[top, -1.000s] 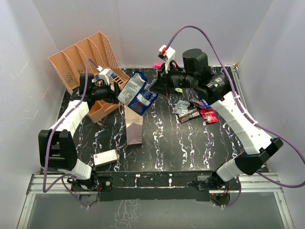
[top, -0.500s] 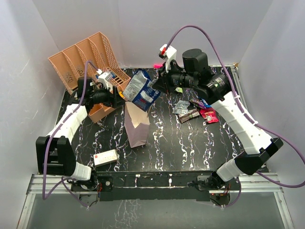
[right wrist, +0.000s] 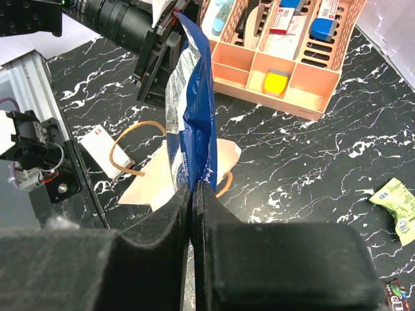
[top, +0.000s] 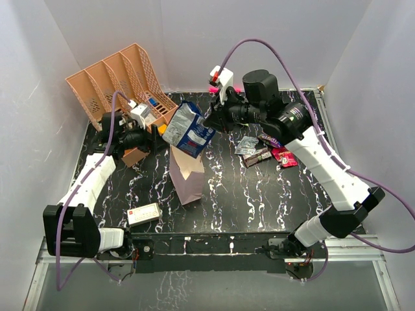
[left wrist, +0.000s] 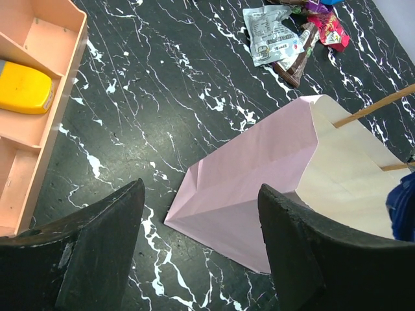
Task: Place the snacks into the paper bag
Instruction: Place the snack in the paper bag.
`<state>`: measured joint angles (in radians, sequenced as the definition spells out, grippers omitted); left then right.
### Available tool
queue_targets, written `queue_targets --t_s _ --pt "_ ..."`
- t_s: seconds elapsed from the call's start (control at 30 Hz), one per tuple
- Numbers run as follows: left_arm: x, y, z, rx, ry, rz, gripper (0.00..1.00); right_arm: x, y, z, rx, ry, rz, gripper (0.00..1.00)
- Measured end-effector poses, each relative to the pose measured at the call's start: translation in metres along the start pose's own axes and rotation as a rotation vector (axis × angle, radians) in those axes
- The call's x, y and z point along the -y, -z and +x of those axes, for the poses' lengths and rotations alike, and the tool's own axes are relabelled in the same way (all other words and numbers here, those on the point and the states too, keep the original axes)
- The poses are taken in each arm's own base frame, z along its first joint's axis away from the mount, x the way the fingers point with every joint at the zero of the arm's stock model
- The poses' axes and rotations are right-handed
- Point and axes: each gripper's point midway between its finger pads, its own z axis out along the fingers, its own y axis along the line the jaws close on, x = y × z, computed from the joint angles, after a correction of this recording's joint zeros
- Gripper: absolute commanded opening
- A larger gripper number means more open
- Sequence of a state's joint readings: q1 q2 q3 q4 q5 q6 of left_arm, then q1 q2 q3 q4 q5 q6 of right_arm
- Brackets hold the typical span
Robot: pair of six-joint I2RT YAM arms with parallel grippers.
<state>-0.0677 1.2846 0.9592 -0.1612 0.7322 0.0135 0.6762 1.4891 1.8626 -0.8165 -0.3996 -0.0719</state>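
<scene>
two things changed in the last second: my left gripper (top: 153,135) shifted a little toward the front edge of the table, and the paper bag (top: 188,176) swung and tipped, so its pale inside now shows right under the packet. my reading: the left side has done its opening job, and the drop-in is the step now in hand, not yet done. my left fingers (left wrist: 97,253) stand wide apart with nothing between them, only the bag's creased base and bare table (left wrist: 162,78) ahead. my right gripper (right wrist: 192,194) is pinched fully closed on the packet's edge. the packet hangs in the air over the bag mouth, apart from it as far as i can tell. none of the small snacks (top: 262,150) are bagged; they lie well apart to the right. in the way: the cord handles (right wrist: 133,146) loop across the mouth, and the bag leans with nothing bracing it, so a push could knock it flat. a white box (top: 144,214) sits near the front edge, not a snack. a yellow item (left wrist: 23,87) sits in an organiser slot.
</scene>
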Motion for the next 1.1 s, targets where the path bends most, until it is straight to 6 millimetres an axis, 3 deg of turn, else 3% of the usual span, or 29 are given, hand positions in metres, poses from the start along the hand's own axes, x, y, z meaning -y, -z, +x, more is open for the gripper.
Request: queue_targets --t_s 0.47,1.1 --pt "0.0 0.005 0.015 -0.021 -0.047 -0.01 0.69 -0.001 0.005 0.028 -0.072 0.001 0.022 0.08" --pt "-0.002 0.01 0.016 -0.027 -0.117 -0.016 0.69 -0.006 0.011 0.044 -0.133 0.02 0.019 0.08"
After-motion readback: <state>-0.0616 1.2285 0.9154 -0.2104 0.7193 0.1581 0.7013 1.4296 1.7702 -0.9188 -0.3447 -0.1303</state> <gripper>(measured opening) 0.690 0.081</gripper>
